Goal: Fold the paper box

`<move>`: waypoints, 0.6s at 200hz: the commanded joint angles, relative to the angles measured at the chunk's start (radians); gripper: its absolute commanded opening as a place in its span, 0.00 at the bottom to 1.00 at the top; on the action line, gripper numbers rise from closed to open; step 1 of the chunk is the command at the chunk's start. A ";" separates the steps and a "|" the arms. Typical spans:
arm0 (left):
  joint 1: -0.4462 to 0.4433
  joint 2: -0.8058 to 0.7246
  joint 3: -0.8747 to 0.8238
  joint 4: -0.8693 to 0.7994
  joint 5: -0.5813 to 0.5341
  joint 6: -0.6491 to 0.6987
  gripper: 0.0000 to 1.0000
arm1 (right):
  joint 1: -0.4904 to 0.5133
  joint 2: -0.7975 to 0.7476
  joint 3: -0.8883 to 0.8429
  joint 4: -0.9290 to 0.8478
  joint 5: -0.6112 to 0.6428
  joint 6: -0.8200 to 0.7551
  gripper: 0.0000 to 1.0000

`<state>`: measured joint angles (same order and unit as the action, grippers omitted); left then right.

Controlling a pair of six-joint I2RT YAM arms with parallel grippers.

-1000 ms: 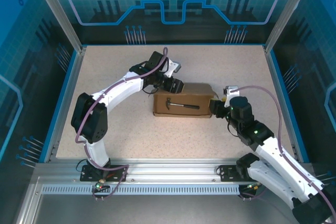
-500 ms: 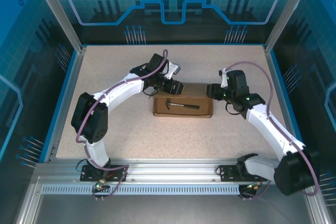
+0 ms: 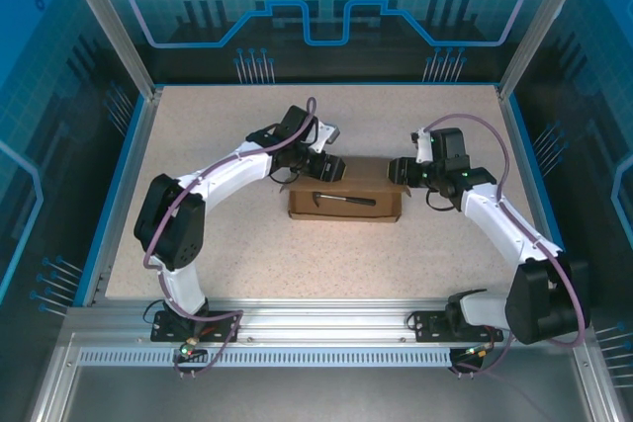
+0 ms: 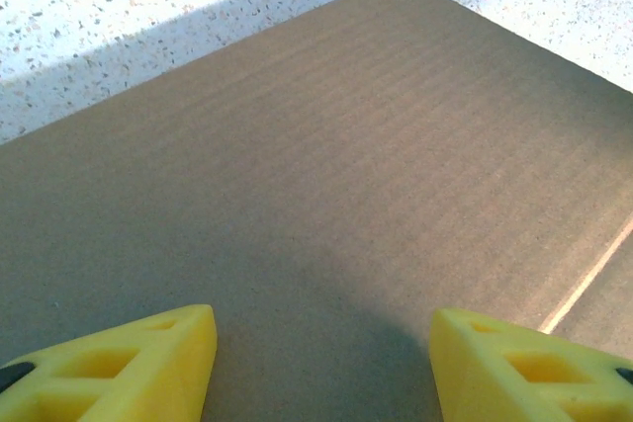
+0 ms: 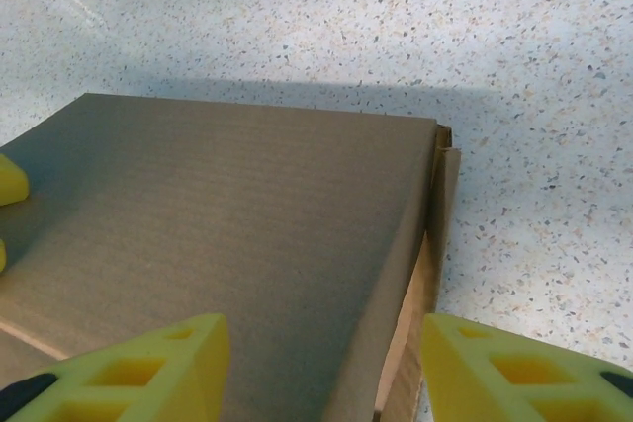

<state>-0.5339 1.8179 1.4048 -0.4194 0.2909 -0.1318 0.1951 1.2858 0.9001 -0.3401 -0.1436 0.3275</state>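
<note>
Two white robot arms reach in over the speckled table [image 3: 198,145] and meet at a plain brown cardboard box [image 3: 346,211], shallow and rectangular, sitting near the table's middle. The left gripper [image 3: 328,167] is at the box's far left corner, the right gripper [image 3: 401,172] at its far right corner. Both grippers stand wide, yellow fingers [image 4: 119,363] spread over the flat brown top panel with nothing held between them. At the right corner a side flap [image 5: 447,185] stands slightly proud. A small black hammer [image 3: 341,199] shows inside the box's near part.
</note>
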 commanded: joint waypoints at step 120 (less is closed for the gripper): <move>-0.021 -0.054 -0.094 0.072 -0.036 -0.043 0.60 | -0.018 0.069 -0.082 0.042 -0.008 0.011 0.46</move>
<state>-0.5472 1.8030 1.3388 -0.3641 0.2714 -0.1589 0.1886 1.3369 0.8322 -0.3054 -0.1646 0.3298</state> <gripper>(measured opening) 0.600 0.466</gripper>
